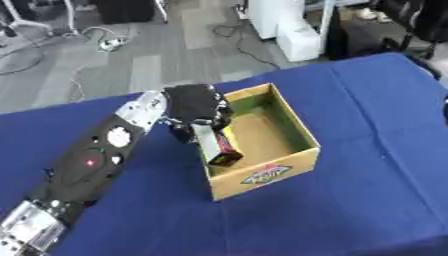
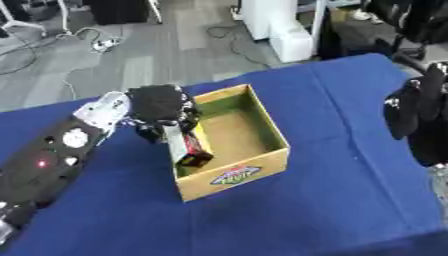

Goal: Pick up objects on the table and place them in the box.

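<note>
While my left hand (image 1: 194, 106) hangs over the near-left wall of the cardboard box (image 1: 293, 131), its fingers (image 1: 208, 121) are curled round a small carton (image 1: 218, 146), a long dark pack with red and yellow on it. The carton slants downward, upper end in my grip and lower end already inside the box, close against the left wall; I cannot tell whether that end touches the floor of the box.

I judge this to be the placing step, nearly done. To finish it well I should lower the carton a little further so it has no way to tip out over the wall, keep it clear of the rim, then spread the fingers and draw the hand straight up and back to the left, without dragging the wall along, since an open cardboard box could slide on the blue cloth of the desk (image 1: 376, 200).

My right hand (image 2: 411, 112) shows at the right edge of the right eye view, idle above the desk, and I cannot tell how its fingers are set.

By count: one box, one carton, two hands. I see no other loose object on the desk within these views.
</note>
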Controlling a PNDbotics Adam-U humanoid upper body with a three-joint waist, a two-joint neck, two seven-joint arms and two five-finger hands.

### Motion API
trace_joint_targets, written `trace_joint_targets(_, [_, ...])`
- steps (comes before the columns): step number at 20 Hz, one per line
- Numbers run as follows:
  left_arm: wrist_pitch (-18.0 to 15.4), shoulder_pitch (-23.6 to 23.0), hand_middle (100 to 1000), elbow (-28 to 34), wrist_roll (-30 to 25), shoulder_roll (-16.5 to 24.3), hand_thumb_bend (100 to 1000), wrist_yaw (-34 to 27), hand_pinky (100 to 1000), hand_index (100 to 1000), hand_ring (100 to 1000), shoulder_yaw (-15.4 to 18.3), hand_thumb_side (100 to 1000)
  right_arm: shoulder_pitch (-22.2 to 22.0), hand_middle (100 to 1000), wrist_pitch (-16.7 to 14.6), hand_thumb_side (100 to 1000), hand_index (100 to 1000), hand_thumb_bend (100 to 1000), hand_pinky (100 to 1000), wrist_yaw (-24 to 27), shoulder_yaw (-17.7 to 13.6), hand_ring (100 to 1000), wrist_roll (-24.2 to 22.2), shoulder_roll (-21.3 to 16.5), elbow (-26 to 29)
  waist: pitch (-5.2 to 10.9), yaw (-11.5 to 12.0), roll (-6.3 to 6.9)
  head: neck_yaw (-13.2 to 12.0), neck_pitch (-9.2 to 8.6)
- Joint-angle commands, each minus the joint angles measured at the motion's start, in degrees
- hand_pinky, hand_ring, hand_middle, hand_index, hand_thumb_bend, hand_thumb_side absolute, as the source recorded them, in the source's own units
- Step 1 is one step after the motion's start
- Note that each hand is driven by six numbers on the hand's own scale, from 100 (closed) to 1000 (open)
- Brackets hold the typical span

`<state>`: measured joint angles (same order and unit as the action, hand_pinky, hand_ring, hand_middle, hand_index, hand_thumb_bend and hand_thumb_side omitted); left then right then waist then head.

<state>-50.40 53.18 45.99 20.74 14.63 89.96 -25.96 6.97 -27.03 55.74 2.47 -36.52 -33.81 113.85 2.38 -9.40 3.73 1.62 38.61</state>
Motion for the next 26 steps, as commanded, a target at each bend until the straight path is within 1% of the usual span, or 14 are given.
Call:
trace_joint_targets(1, [-1.6,0.9,800,-2.0,-0.2,-0.5,777,1.3,706,679,799,-0.2,475,0.9,386,-1.5,1000,466,100,192,0.1,-0.4,335,-2.0,-1.0,0.7,0.34,0.0,-0.49,-0.5,-0.9])
trace_joint_targets(2, [-1.6,0.8,829,-2.0,-0.4,-0.5,802,1.2,795,708,845,-0.1,523,0.9,386,-1.5,1000,466,100,192,0.1,-0.4,335,-2.0,-1.0,0.7,0.34,0.0,-0.49,-0.5,-0.87])
trace_joint_targets(3, [-1.6,0.7,849,-1.7,-0.4,-0.4,809,0.9,841,731,871,0.3,578,0.9,386,-1.6,1000,466,100,192,0.0,-0.4,335,-2.1,-1.0,0.7,0.34,0.0,-0.5,-0.5,-0.87])
trace_joint_targets(6, [-1.6,0.3,867,0.4,0.1,0.1,757,-1.3,907,735,906,2.6,686,0.7,386,-1.7,1000,466,100,191,-0.2,-0.4,335,-2.3,-1.0,0.7,0.35,0.2,-0.55,-0.3,-0.94])
trace_joint_targets(8, [-1.4,0.2,869,2.2,0.3,0.5,759,-3.1,908,738,907,4.5,688,0.6,386,-1.8,1000,465,100,191,-0.3,-0.5,335,-2.3,-1.0,0.7,0.36,0.3,-0.61,-0.3,-0.94])
trace_joint_targets(12, [1.5,0.0,868,7.8,-1.7,2.7,774,-10.3,900,740,900,8.6,667,0.2,386,-2.0,1000,465,100,191,-0.5,-0.9,335,-1.7,-1.0,0.7,0.48,0.7,-0.59,-0.2,-0.9])
trace_joint_targets(19, [9.3,-1.6,850,21.8,-13.1,9.7,773,-21.3,914,732,893,8.4,653,-0.6,386,-2.3,1000,465,100,191,-1.2,-1.4,335,-0.9,-1.2,0.7,0.63,1.5,-0.39,-0.1,-0.72])
trace_joint_targets(20, [11.0,-2.1,836,23.8,-15.2,10.5,738,-22.3,873,714,872,8.6,640,-0.7,386,-2.4,1000,465,100,191,-1.3,-1.5,335,-0.9,-1.2,0.7,0.62,1.6,-0.39,-0.1,-0.75])
trace_joint_targets(21, [13.5,-3.0,836,26.5,-17.7,11.1,738,-23.0,873,714,872,9.0,640,-0.9,386,-2.5,1000,465,100,191,-1.4,-1.6,335,-0.9,-1.2,0.7,0.6,1.8,-0.4,0.0,-0.76])
trace_joint_targets(22, [16.2,-4.2,809,29.3,-20.3,11.4,736,-23.4,765,678,839,9.6,534,-1.0,386,-2.6,1000,465,100,191,-1.6,-1.6,335,-0.8,-1.1,0.7,0.57,2.0,-0.42,0.1,-0.76])
trace_joint_targets(23, [19.5,-5.8,808,32.8,-23.0,11.2,733,-23.1,773,677,839,10.4,542,-1.3,386,-2.7,1000,465,100,191,-1.8,-1.7,335,-0.8,-1.1,0.7,0.55,2.2,-0.43,0.0,-0.77])
trace_joint_targets(24, [22.7,-7.6,796,36.3,-25.4,10.5,694,-23.0,671,671,808,11.2,473,-1.4,386,-2.8,1000,465,100,191,-2.0,-1.7,335,-0.8,-1.0,0.7,0.5,2.4,-0.5,-0.2,-0.9])
trace_joint_targets(25, [26.0,-9.7,796,39.9,-27.4,9.2,694,-22.7,671,671,808,12.3,473,-1.6,386,-3.0,1000,465,100,191,-2.3,-1.8,335,-0.8,-0.9,0.7,0.45,2.6,-0.58,-0.3,-1.03])
trace_joint_targets(26, [29.0,-11.8,695,43.2,-28.8,7.6,545,-22.7,489,566,681,13.3,405,-1.7,386,-3.1,1000,465,100,191,-2.5,-1.8,335,-0.8,-0.8,0.7,0.39,2.7,-0.74,-0.4,-1.19])
